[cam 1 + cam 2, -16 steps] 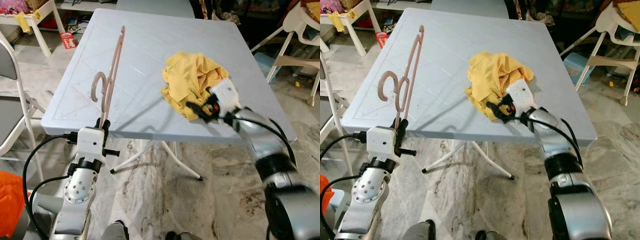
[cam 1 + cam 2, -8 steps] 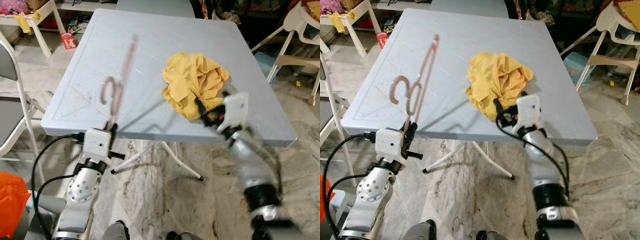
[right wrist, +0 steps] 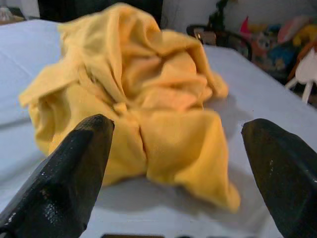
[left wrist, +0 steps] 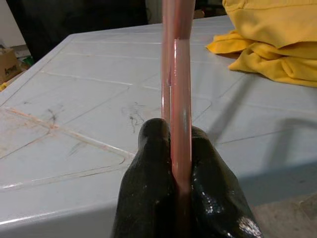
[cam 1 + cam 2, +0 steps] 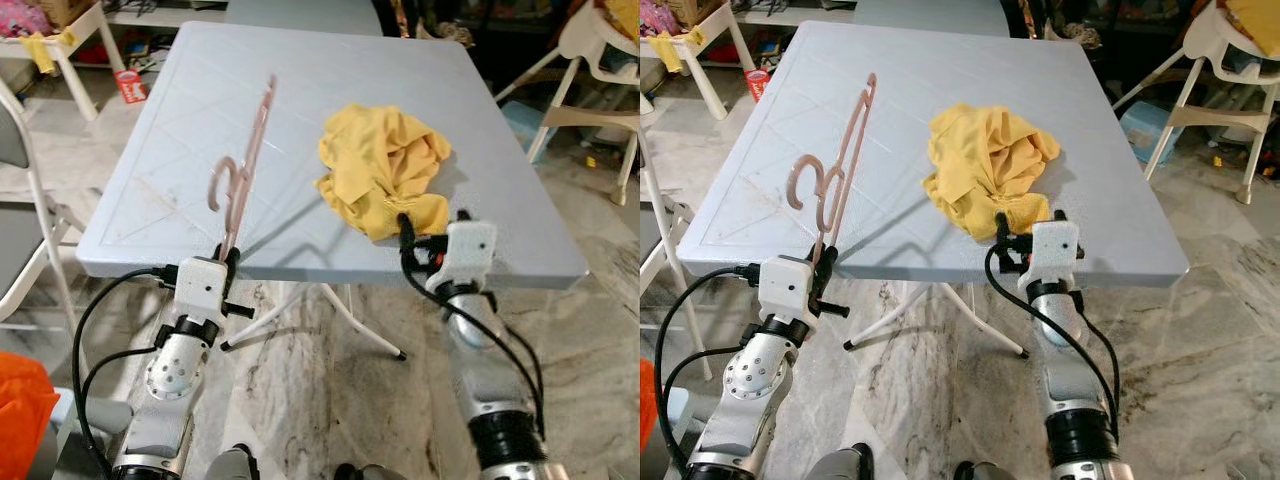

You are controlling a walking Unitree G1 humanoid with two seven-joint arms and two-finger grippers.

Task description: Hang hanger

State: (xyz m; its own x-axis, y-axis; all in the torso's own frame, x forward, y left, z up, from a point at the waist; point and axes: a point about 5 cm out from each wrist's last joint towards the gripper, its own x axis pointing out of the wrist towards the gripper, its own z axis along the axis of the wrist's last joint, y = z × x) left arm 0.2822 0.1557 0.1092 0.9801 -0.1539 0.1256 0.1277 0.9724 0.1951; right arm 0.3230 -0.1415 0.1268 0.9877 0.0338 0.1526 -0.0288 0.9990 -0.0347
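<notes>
Back from the yellow cloth (image 5: 385,170) comes the right gripper (image 5: 425,232); it was on the cloth a moment ago. Now it sits at the near edge of the grey table (image 5: 300,90), just beside the cloth, with its fingers (image 3: 74,163) spread wide. At the same near edge, the left gripper (image 5: 228,262) pinches the pink hanger (image 5: 243,165), which stands tall above the table top.
</notes>
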